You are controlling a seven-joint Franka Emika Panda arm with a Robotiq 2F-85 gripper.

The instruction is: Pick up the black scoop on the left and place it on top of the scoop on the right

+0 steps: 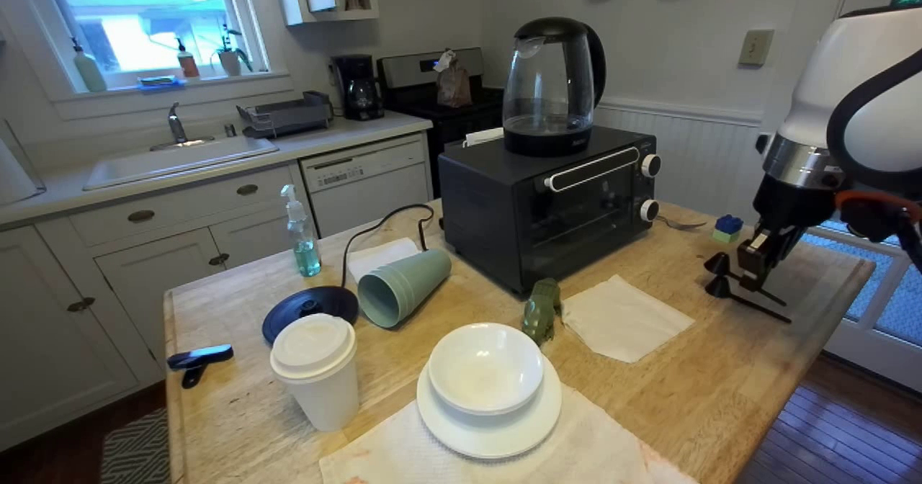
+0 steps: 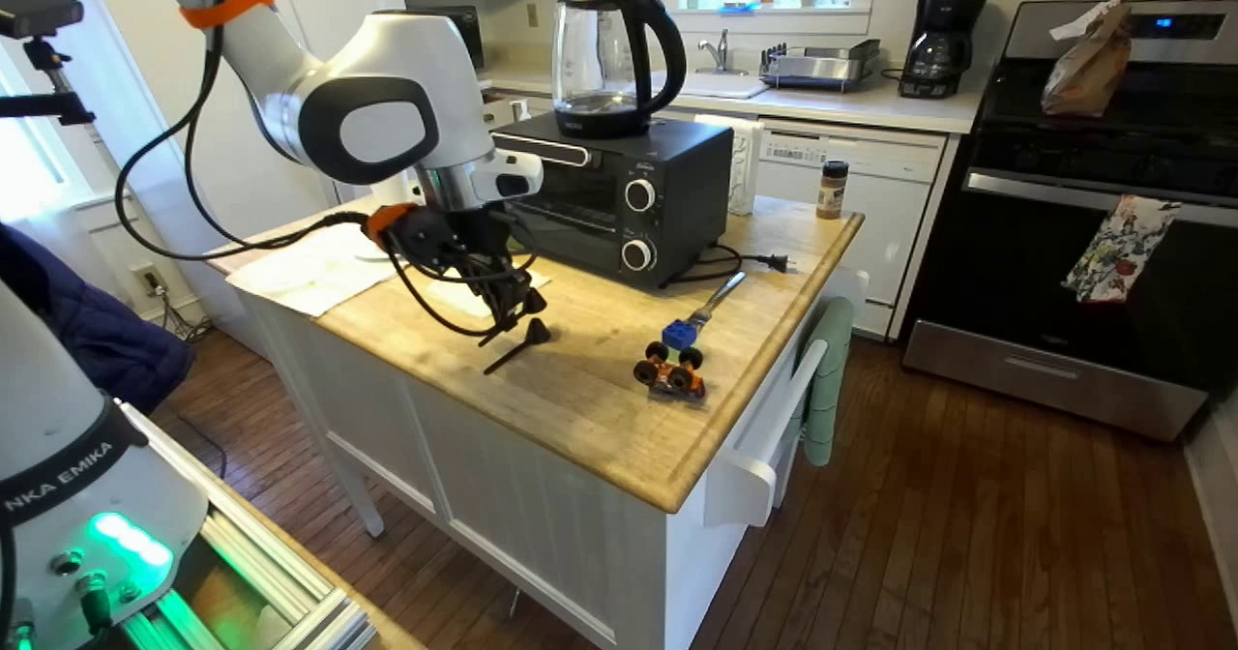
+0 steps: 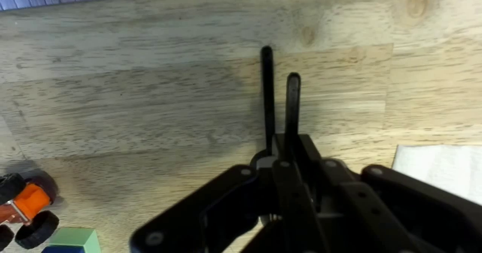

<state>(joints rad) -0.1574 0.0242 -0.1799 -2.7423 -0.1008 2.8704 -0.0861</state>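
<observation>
Because the robot's black two-fingered claw (image 3: 292, 142) was pinched tight, we could see that it had a small black scoop (image 3: 293, 98) with a cone-shaped cup by its thin handle. That scoop seemed to be up off the pale wooden table (image 2: 580, 408), just beside and a bit above a second black scoop (image 3: 267, 91) with a long straight handle, which lay flat. In the wrist view the two handles ran side by side, but we could not tell if the cups touched. We guessed that the scoop was hard plastic: very light, stiff and not easy to break. Its handle looked smooth and skinny, so we thought it might twist or slip if the pinch was loose. To us, the best spot to hold was the middle of the handle, about where the claw had it, so that the cup end would not tip down. Since the cups looked round, we thought one could slide off the other, so we wanted it let go low and gently.
</observation>
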